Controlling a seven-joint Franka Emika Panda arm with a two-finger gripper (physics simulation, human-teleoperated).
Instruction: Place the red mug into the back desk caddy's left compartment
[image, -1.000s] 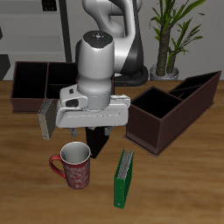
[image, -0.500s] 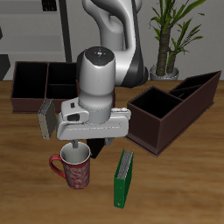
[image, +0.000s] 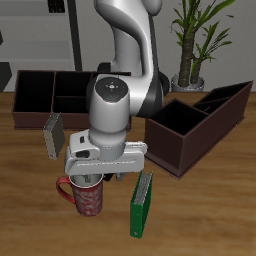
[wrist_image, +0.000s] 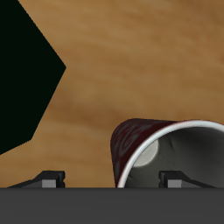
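The red mug (image: 88, 198) stands upright near the table's front edge, handle (image: 63, 188) pointing away from the green book. My gripper (image: 92, 178) hangs right over its rim, open, fingers pointing down. In the wrist view the mug (wrist_image: 153, 140) shows its white inside; the gripper (wrist_image: 114, 180) straddles its rim wall, one fingertip (wrist_image: 178, 179) over the opening and the other (wrist_image: 52, 180) outside. The back desk caddy (image: 48, 92) lies far back; one end section (image: 32, 92) shows, and the arm hides the other end.
A green book (image: 142, 203) stands upright close beside the mug. A grey book (image: 53, 135) stands between mug and caddy. A longer brown box with a slanted end (image: 196, 125) lies beside the arm. A potted plant (image: 193, 45) stands at the back.
My gripper has come down and toward the table's front edge, from above and behind the mug to right over its rim. The mug has not moved.
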